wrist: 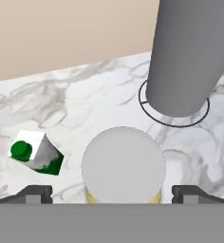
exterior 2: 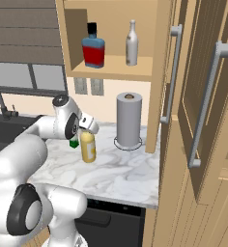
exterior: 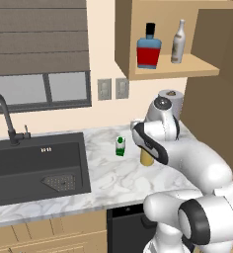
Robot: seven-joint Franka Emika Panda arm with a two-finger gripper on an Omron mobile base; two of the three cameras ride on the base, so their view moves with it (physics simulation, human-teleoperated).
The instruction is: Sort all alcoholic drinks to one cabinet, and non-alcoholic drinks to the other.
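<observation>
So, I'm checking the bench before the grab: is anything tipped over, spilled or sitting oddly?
Nothing stands out. The yellow bottle and the small green-and-white carton stand upright on the marble counter, as does the paper towel roll. The blue bottle and grey bottle stand upright on the open cabinet's shelf. No spills.

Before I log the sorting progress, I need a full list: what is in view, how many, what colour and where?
Blue bottle: one, blue with red label, small cabinet shelf.
Grey bottle: one, grey, same shelf.
Yellow bottle: one, yellow, pale cap, counter, under the hand.
Carton: one, green-white, counter.
Paper towel roll: one, grey, counter.
Sink: one, dark, left.
Pantry unit: one, light wood, right.
Hand: one, open, above the yellow bottle.
</observation>
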